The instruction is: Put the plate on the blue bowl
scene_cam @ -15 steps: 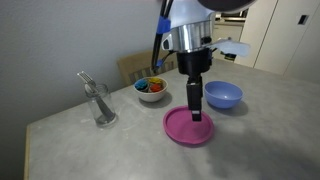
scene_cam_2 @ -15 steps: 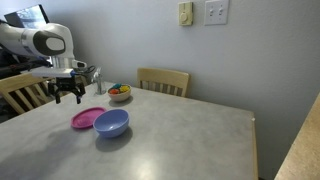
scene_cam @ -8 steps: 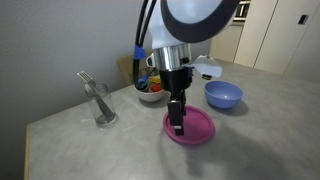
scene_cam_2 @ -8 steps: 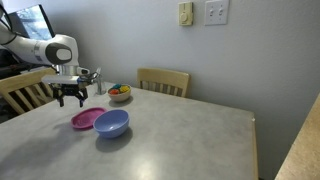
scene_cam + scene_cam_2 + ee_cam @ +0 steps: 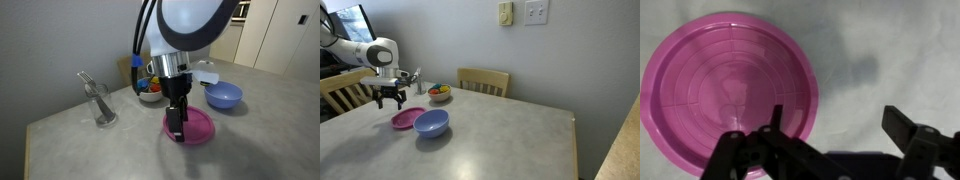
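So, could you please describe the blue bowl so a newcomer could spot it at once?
Start at the large grey table. Beside the flat pink plate on it stands the blue bowl. It is deep, plain and periwinkle, unlike the smaller white bowl holding colourful pieces.

The plate (image 5: pixel 720 75) is magenta-pink, its face marked with fine concentric rings and a paler sheen near the middle in the wrist view. The blue bowl (image 5: pixel 224 96) is plain periwinkle with no pattern. The pincer (image 5: pixel 837 122) is black, below a white and silver arm (image 5: pixel 190 20) that carries a black cable with a blue band (image 5: pixel 135 62). The surface (image 5: pixel 70 145) is light grey with a faint mottle. A small white bowl (image 5: pixel 439 94) holds bits of mixed bright colour, orange and blue among them. The glass (image 5: pixel 100 105) is clear. The chair (image 5: pixel 483 80) is tan wood, the wall (image 5: pixel 580 60) is pale grey-blue, and its switch plates (image 5: pixel 535 11) are cream.
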You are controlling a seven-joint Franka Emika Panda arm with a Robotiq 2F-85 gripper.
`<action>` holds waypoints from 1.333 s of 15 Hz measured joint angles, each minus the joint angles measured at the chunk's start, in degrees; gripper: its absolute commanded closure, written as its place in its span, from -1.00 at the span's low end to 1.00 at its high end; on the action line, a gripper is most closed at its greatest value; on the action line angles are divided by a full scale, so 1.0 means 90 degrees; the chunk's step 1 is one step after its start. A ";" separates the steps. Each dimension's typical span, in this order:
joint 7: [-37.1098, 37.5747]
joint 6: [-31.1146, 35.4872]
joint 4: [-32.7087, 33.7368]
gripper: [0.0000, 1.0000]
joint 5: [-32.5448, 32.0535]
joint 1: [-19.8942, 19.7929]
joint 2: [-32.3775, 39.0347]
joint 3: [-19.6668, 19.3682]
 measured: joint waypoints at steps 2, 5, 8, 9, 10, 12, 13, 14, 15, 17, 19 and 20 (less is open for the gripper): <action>-0.0015 -0.0063 0.0121 -1.00 0.0000 0.0004 0.0211 0.0007; -0.0163 -0.0137 0.0243 -0.95 -0.0002 0.0002 0.0457 0.0008; -0.0294 -0.0186 0.0266 -0.65 -0.0002 -0.0006 0.0558 0.0008; -0.0328 -0.0191 0.0274 -0.37 -0.0002 -0.0006 0.0579 0.0008; -0.0365 -0.0195 0.0284 -0.25 -0.0002 -0.0007 0.0605 0.0008; -0.0430 -0.0197 0.0287 -0.11 -0.0002 -0.0010 0.0645 0.0008; -0.0451 -0.0199 0.0287 -0.08 -0.0003 -0.0014 0.0660 0.0008; -0.0461 -0.0200 0.0290 -0.07 -0.0006 -0.0019 0.0668 0.0007; -0.0461 -0.0207 0.0297 -0.03 -0.0008 -0.0024 0.0668 0.0004; -0.0447 -0.0213 0.0304 0.04 -0.0021 -0.0024 0.0668 -0.0007; -0.0342 -0.0217 0.0313 0.48 -0.0061 -0.0003 0.0668 -0.0040; -0.0266 -0.0217 0.0317 0.57 -0.0089 0.0008 0.0668 -0.0057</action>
